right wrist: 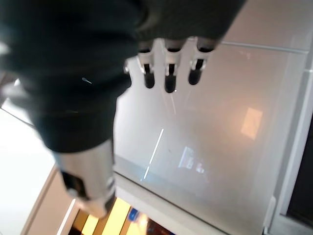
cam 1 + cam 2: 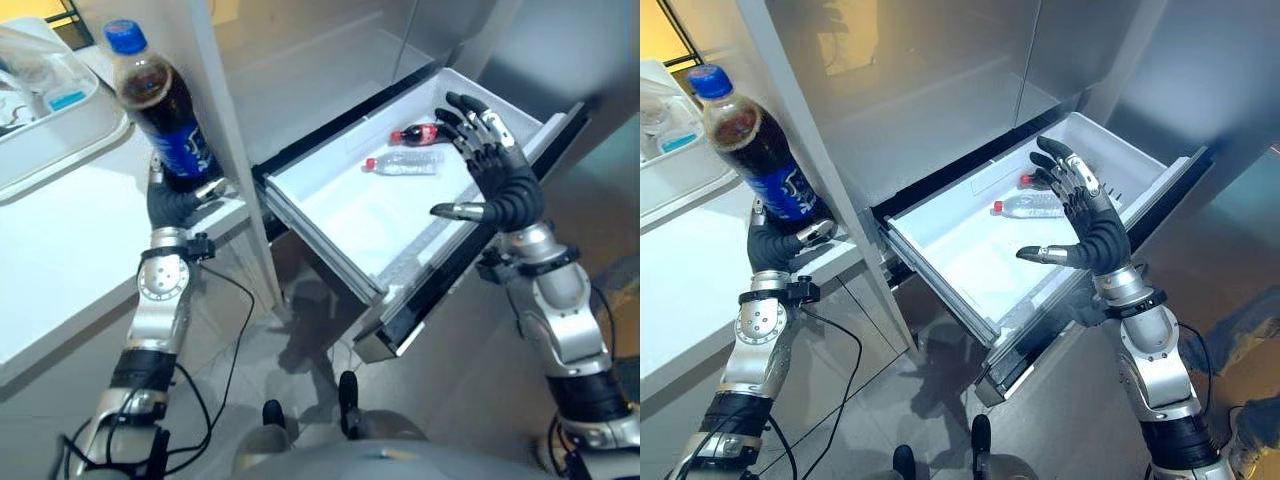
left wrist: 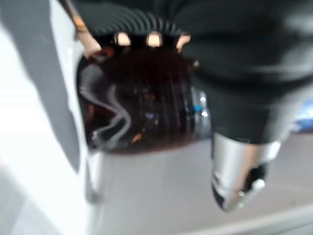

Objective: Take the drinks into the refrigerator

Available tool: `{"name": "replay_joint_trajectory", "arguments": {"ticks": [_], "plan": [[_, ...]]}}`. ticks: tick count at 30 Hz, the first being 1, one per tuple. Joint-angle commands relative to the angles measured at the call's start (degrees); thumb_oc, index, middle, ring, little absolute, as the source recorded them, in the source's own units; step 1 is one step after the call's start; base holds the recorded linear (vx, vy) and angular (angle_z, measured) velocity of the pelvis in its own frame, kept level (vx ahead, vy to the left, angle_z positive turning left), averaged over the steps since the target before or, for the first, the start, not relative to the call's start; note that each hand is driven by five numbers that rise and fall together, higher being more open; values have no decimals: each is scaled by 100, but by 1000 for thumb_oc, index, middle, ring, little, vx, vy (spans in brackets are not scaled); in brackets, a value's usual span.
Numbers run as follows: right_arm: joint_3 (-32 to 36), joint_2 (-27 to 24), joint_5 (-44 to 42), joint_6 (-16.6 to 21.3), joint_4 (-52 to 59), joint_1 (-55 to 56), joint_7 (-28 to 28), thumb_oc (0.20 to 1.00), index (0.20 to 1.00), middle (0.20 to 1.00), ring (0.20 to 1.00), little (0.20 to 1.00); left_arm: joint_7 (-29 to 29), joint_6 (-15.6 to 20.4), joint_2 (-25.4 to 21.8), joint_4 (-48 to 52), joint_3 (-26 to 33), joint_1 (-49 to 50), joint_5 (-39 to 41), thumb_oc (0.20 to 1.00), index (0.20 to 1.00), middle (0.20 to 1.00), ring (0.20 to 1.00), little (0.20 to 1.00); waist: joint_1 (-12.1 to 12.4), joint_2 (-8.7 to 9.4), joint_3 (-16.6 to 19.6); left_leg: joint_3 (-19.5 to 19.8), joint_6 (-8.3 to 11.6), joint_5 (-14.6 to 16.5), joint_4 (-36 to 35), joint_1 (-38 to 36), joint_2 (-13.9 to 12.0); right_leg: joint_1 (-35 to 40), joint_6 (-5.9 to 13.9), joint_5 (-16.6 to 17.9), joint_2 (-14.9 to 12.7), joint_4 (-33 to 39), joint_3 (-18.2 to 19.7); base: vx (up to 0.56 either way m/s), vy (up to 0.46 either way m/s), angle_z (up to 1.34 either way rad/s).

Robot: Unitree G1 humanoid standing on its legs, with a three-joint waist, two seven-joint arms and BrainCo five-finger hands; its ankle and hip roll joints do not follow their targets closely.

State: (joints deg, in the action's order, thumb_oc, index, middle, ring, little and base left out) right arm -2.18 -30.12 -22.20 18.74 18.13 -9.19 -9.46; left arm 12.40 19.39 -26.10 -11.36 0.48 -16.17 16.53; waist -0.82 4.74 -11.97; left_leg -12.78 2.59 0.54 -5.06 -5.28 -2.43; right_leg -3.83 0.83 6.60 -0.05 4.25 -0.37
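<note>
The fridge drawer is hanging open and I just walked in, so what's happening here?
The robot is loading drinks. Its left hand is open around a large dark cola bottle with a blue cap, standing upright on the white counter. Its right hand hovers open above the pulled-out refrigerator drawer, where a small red-labelled cola bottle and a clear water bottle lie.

white counter (image 2: 60, 250) — left | clear tray (image 2: 55, 125) — on counter

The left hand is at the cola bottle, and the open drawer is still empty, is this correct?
Not quite. The left hand is at the cola bottle, but the drawer is not empty: the left eye view shows a small red bottle and a clear bottle inside.
</note>
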Motion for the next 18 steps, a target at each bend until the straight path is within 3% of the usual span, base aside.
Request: {"name": "replay_joint_trajectory", "arguments": {"ticks": [1,3,4,5,6,18], "plan": [[56,30,-214,168,638,-208,-63,1000,1000,1000,1000,1000,-154,78,-433,-684,-253,-1134,-282,1000,1000,1000,1000,1000,-232,-72,93,109,-156,637,376,-290,46,144,555,-817,-169,-1084,-24,31,-2,-1],[31,30,-223,143,618,-182,-92,1000,1000,1000,1000,1000,-172,49,-428,-689,-323,-1232,-308,1000,1000,1000,1000,1000,-249,-83,120,105,-149,639,327,-364,56,216,554,-819,-166,-1028,-31,16,1,0],[24,52,-232,117,594,-141,-119,1000,1000,1000,1000,1000,-209,22,-424,-671,-369,-1286,-341,900,900,900,900,900,-262,-93,151,94,-142,643,297,-409,62,264,554,-818,-173,-988,-28,0,0,0],[17,61,-231,101,571,-112,-127,1000,1000,1000,1000,1000,-223,13,-405,-659,-402,-1311,-346,438,438,438,438,438,-267,-94,159,89,-139,640,282,-431,64,297,557,-811,-174,-958,-29,0,0,0],[20,61,-231,101,571,-109,-128,1000,1000,1000,1000,1000,-222,12,-404,-659,-406,-1312,-347,200,200,200,200,200,-264,-95,154,89,-138,639,277,-439,64,307,558,-807,-174,-949,-30,0,0,0],[-82,192,-177,13,546,-12,-248,1000,1000,1000,1000,1000,-381,-28,-166,-561,-635,-1417,-346,200,200,200,200,200,-263,-146,218,80,-120,551,89,-636,79,528,560,-689,-218,-718,-24,0,0,0]]}}
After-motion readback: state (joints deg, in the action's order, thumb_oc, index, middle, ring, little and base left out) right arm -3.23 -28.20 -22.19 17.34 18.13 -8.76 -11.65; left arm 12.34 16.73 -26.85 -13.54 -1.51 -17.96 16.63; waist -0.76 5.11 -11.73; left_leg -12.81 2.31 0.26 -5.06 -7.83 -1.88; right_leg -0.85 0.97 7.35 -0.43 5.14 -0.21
